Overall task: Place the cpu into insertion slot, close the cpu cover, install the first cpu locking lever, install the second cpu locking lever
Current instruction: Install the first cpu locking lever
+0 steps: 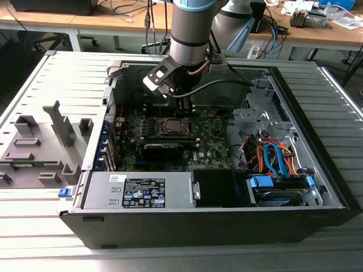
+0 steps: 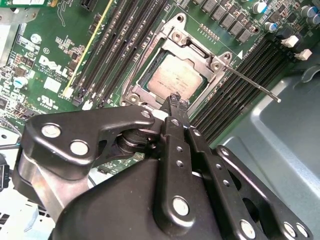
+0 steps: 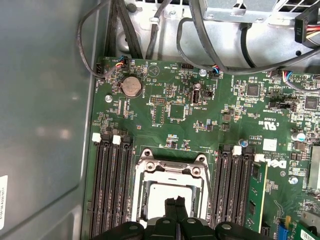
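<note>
My gripper (image 2: 178, 103) is fully closed and empty, fingertips at the cpu cover (image 2: 192, 45) edge, beside the seated cpu (image 2: 175, 80).

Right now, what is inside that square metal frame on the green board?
The cpu, its silver-grey top showing through the cpu cover window. The shut gripper hides part of it; whatever lies under the chip is covered.

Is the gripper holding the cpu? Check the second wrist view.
No: the cpu lies flat in the slot, and the gripper is shut with nothing between its tips.
</note>
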Robot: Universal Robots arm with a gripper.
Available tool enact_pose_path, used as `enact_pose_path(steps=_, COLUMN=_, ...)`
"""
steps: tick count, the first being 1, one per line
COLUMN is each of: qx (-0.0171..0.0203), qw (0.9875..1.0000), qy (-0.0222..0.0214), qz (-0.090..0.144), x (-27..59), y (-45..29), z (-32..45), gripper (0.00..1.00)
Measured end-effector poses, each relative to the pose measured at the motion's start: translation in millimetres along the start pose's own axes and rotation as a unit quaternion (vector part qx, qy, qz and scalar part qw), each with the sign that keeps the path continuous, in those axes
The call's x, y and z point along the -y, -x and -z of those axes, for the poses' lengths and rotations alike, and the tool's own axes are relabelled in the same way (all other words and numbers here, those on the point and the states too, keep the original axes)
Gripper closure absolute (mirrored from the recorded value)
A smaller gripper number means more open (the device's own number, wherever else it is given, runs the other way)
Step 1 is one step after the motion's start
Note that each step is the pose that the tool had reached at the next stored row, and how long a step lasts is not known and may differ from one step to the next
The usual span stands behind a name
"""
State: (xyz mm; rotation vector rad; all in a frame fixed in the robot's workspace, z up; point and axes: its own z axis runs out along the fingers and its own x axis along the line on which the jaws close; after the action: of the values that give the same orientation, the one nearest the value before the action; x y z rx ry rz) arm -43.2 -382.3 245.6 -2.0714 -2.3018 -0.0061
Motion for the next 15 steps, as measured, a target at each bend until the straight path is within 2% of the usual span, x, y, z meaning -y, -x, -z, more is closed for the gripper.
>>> enact_pose_path(steps=15, qx=0.0003, qw=0.9999, qy=-0.0004, qz=0.013, x=0.0, y=0.0, z=0.0, gripper=0.89)
